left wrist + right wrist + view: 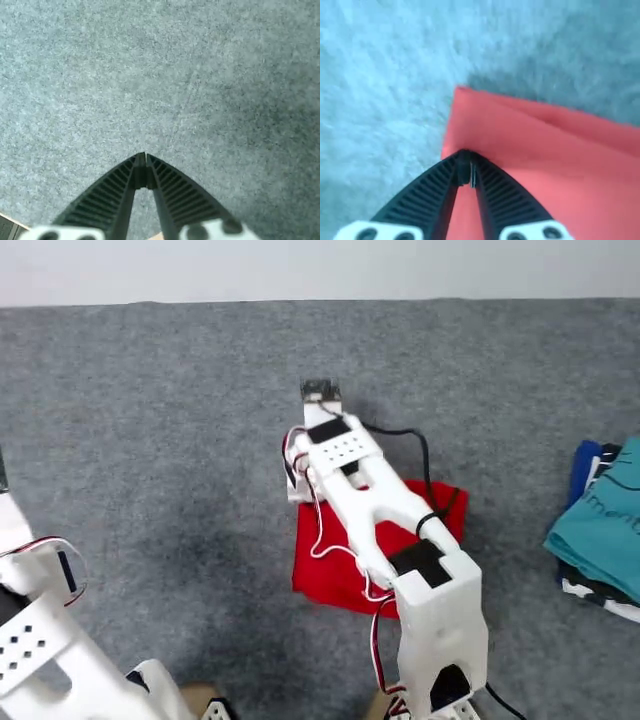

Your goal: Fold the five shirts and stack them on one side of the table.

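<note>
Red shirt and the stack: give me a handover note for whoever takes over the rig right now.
Left hand: shut, empty, over the bare grey table.
Right hand: shut, tips at a corner of the red shirt; pinch unclear.
Done: red shirt folded, mid-table, apart from the stack at the right edge; count unclear.
To do: move the red shirt onto the stack.

- Red shirt: folded into a flat rectangle, lying near the centre of the table, slightly toward 5 o'clock.
- Stack of folded shirts at the 3 o'clock edge: teal shirt on top, blue shirt and white striped shirt beneath.
</note>
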Robot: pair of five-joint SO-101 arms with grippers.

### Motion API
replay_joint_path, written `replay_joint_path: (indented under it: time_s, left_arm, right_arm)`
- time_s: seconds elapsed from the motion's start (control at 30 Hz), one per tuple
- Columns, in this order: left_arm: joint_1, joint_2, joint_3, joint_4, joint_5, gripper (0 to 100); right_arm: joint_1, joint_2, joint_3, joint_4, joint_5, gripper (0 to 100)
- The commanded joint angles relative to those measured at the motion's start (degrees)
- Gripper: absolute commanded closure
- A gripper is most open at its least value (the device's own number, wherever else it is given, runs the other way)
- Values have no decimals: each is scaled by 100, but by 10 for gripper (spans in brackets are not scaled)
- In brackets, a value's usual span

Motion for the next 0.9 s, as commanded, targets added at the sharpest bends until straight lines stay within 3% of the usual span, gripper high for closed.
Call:
replay_joint_path:
  time_s: [0.0, 0.37, 0.47, 0.53, 0.73, 0.87]
  left_arm:
    - [-26, -79, -22, 26, -35, 994]
    - [-26, -70, 31, 35, -35, 994]
    - [-26, -70, 48, 35, -35, 994]
    - [-26, -70, 57, 44, -35, 992]
    - [-18, -35, 57, 35, -35, 992]
    - [-18, -35, 57, 35, -35, 992]
  right_arm:
    - [92, -699, -800, 743, 97, 990]
    - [1613, -1947, -932, 3231, 826, 989]
    - [2000, -1965, -791, 3415, 835, 973]
    - [2167, -1947, -527, 3415, 809, 893]
    - [2237, -1701, 264, 3196, 369, 480]
    - [2220, -1332, 492, 2712, 343, 463]
